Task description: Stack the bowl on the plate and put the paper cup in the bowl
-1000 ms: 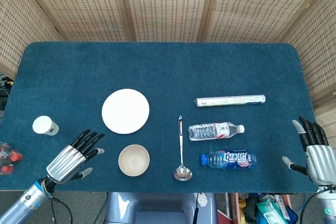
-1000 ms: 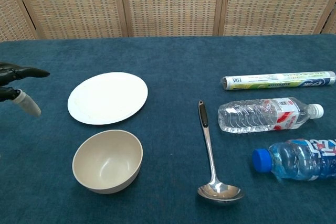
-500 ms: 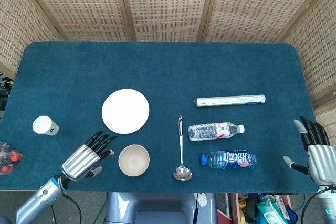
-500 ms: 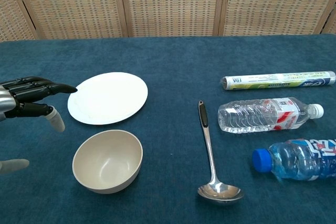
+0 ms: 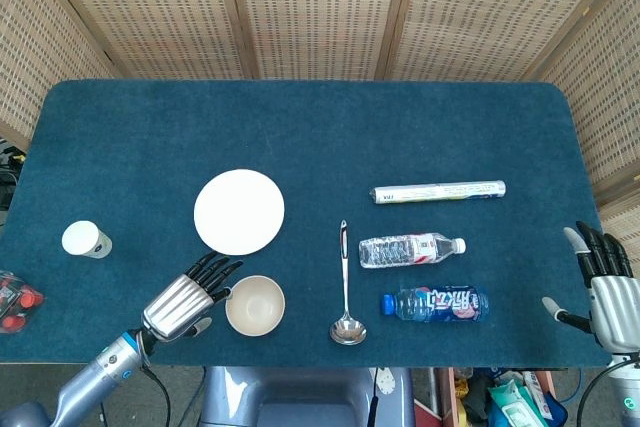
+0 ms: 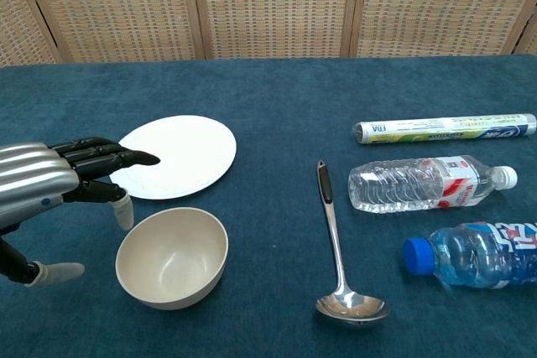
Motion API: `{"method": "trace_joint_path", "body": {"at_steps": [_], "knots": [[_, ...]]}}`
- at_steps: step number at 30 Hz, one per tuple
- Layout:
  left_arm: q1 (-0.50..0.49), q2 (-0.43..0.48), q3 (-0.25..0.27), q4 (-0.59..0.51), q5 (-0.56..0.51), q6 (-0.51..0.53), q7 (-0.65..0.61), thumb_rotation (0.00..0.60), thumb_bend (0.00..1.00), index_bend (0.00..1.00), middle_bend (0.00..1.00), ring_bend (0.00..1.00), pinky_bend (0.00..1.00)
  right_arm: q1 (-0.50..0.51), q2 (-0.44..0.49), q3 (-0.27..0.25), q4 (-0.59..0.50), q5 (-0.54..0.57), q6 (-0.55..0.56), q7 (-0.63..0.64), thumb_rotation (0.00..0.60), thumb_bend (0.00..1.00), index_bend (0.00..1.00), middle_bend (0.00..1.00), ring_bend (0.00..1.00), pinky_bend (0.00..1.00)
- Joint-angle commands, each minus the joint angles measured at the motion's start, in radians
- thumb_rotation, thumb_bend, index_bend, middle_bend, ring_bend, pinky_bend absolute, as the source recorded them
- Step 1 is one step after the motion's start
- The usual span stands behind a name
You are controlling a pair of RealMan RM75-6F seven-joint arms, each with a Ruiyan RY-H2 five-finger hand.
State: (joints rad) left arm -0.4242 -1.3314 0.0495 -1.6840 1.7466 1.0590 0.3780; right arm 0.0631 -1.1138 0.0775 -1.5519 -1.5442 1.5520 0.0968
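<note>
A cream bowl [image 5: 255, 305] [image 6: 172, 256] stands upright near the table's front edge, just below the flat white plate [image 5: 239, 211] [image 6: 174, 156]. The white paper cup [image 5: 85, 239] stands alone at the far left, seen only in the head view. My left hand [image 5: 187, 296] [image 6: 63, 186] hovers open right beside the bowl's left rim, fingers stretched toward it and holding nothing. At the table's right edge my right hand [image 5: 601, 283] is open and empty.
A steel ladle [image 5: 345, 287] [image 6: 337, 250] lies right of the bowl. Beyond it are a clear water bottle [image 5: 410, 250], a blue-labelled bottle [image 5: 436, 303] and a foil roll [image 5: 439, 191]. A red-and-clear object [image 5: 14, 301] sits at the left edge.
My left hand has slid rightward from near the cup's side to the bowl's left rim. The right hand has barely shifted; bowl, plate and cup stay put.
</note>
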Motion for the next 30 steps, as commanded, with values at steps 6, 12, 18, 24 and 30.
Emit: {"method": "trace_joint_path", "body": {"at_steps": [6,12,18,24,30], "knots": [[-0.023,-0.036,-0.004,0.006,-0.041,-0.038,0.036,0.600,0.29,0.39,0.00,0.00,0.00,-0.001,0.003,0.002,0.002,0.004,0.000,0.012,0.600,0.14,0.01,0.00,0.00,0.00],[-0.036,-0.057,-0.004,0.007,-0.067,-0.056,0.070,0.600,0.31,0.40,0.00,0.00,0.00,-0.002,0.005,0.003,0.004,0.004,0.002,0.022,0.600,0.14,0.01,0.00,0.00,0.00],[-0.047,-0.077,-0.003,0.007,-0.092,-0.073,0.101,0.600,0.31,0.41,0.00,0.00,0.00,-0.004,0.007,0.004,0.006,0.005,0.004,0.032,0.600,0.14,0.01,0.00,0.00,0.00],[-0.054,-0.101,0.000,0.021,-0.117,-0.084,0.126,0.600,0.32,0.42,0.00,0.00,0.00,-0.005,0.009,0.006,0.009,0.010,0.002,0.043,0.600,0.14,0.01,0.00,0.00,0.00],[-0.062,-0.123,0.000,0.041,-0.139,-0.089,0.136,0.600,0.36,0.47,0.00,0.00,0.00,-0.004,0.010,0.006,0.011,0.010,0.001,0.047,0.600,0.14,0.01,0.00,0.00,0.00]]}}
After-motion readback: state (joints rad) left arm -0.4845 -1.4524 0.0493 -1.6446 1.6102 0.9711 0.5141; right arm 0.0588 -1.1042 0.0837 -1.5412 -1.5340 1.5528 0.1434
